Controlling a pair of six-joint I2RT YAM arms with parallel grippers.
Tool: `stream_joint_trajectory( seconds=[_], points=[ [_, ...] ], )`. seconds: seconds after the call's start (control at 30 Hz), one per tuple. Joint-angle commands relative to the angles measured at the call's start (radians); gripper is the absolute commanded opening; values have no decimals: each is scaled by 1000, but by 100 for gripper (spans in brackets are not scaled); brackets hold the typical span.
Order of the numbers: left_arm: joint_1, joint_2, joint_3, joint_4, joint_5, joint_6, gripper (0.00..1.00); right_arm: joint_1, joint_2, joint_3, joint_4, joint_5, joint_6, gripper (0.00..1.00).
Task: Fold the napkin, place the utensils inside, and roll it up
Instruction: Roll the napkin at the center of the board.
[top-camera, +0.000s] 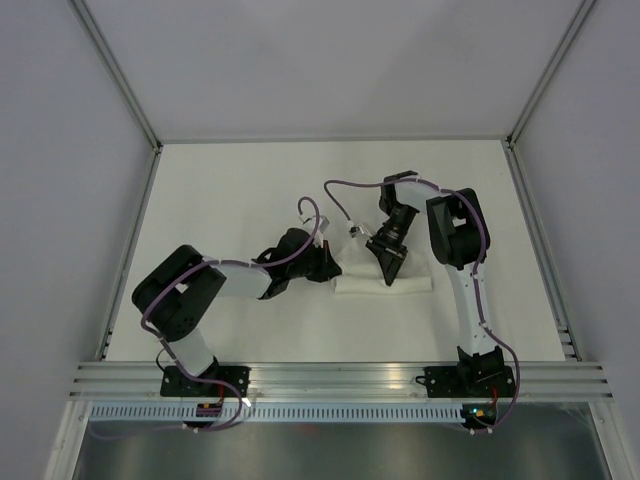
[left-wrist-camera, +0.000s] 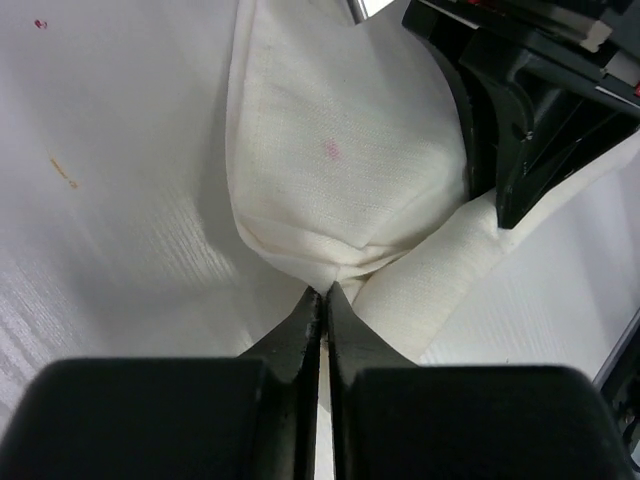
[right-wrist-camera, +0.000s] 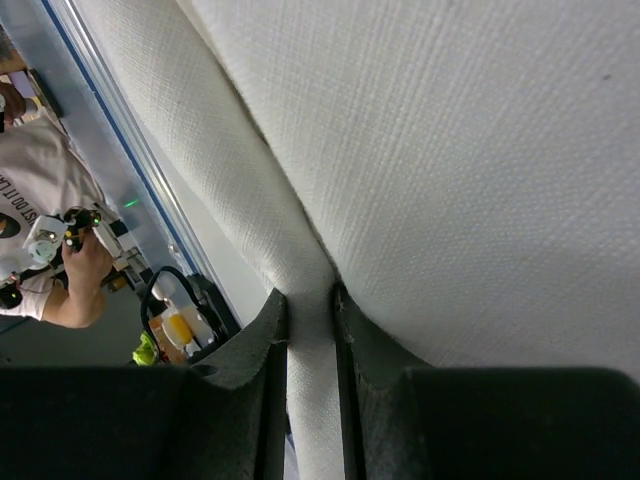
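Note:
The napkin (top-camera: 412, 282) lies as a narrow white bundle in the middle of the table, partly rolled. My left gripper (top-camera: 333, 268) is at its left end. In the left wrist view the left gripper (left-wrist-camera: 325, 292) is shut, pinching a gathered corner of the napkin (left-wrist-camera: 340, 150), which lifts into a pouch. My right gripper (top-camera: 390, 270) presses down on the bundle from above. In the right wrist view the right gripper (right-wrist-camera: 310, 297) is shut on a thick rolled fold of the napkin (right-wrist-camera: 290, 250). The utensils are hidden.
The right gripper's black body (left-wrist-camera: 520, 120) stands close beyond the lifted cloth in the left wrist view. Aluminium rails (top-camera: 340, 378) run along the near table edge, and white walls enclose the other sides. A person (right-wrist-camera: 45, 250) is beyond the table edge.

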Motion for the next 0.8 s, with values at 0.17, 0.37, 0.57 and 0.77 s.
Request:
stream_joint_trajectory(
  seconds=[0.17,0.37,0.57,0.77],
  points=[
    [-4,-152,-6,-10,-97,53,22,-12,64,-2,192,58,14,0],
    [-7,-190,-32,80,-41,91,39,-12,76,13,187,53,19,0],
    [-44,-20,28,195,135,67,38,-10,84,16,186,51,19,0],
    [-79,130,45,358,177,-16,40,-10,85,16,190,48,22,0]
  ],
)
